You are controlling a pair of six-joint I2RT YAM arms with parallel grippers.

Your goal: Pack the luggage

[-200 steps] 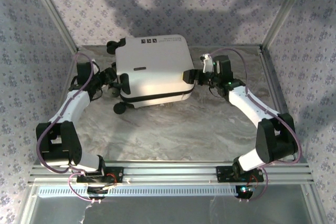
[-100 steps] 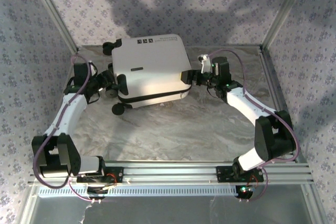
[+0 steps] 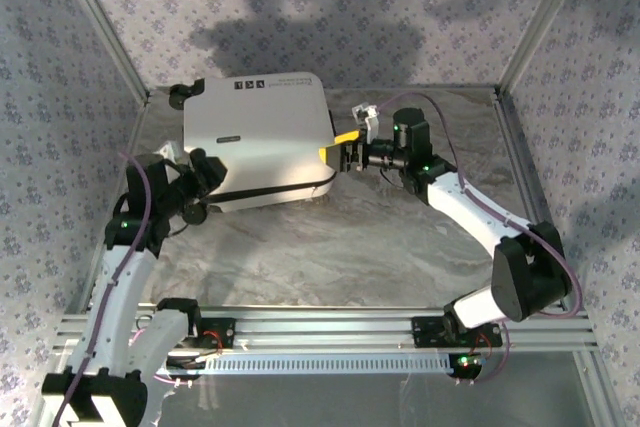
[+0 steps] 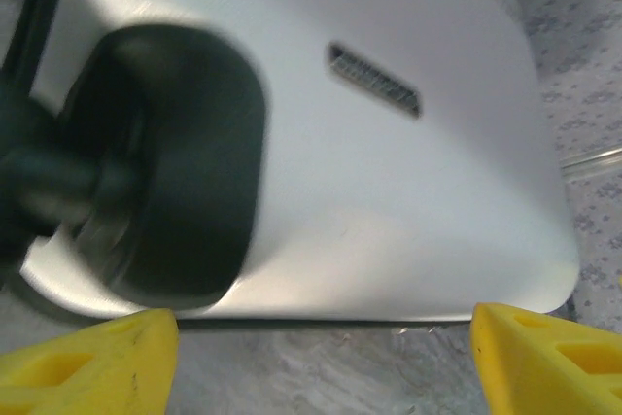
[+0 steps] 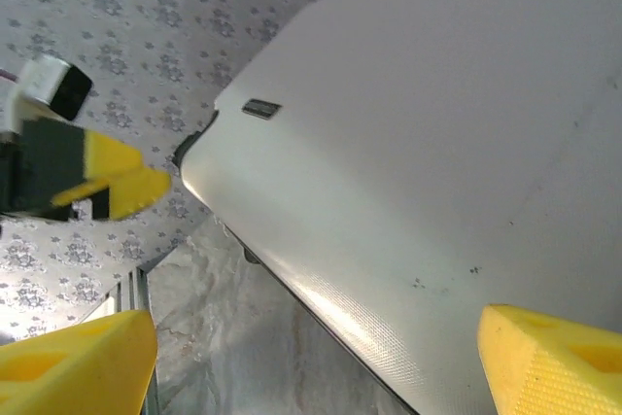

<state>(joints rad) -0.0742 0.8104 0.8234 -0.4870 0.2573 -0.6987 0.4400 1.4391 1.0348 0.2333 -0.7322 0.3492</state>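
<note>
Top external view: we bracket the closed luggage (image 3: 258, 127) between both hands, left hand (image 4: 321, 352) wide at its wheel (image 4: 165, 172), right hand (image 3: 342, 150) wide at its side, seemingly to steady it.

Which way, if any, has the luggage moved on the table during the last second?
Yes. In the top view the luggage has slid left, closer to the back-left frame post and farther from the back-right frame post.

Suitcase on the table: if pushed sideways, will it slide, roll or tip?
Probably slides, not rolls: the luggage lies flat on the table, wheel sticking out sideways. Tipping unlikely: broad and low. Shell looks hard, glossy; fingers may slip.
</note>
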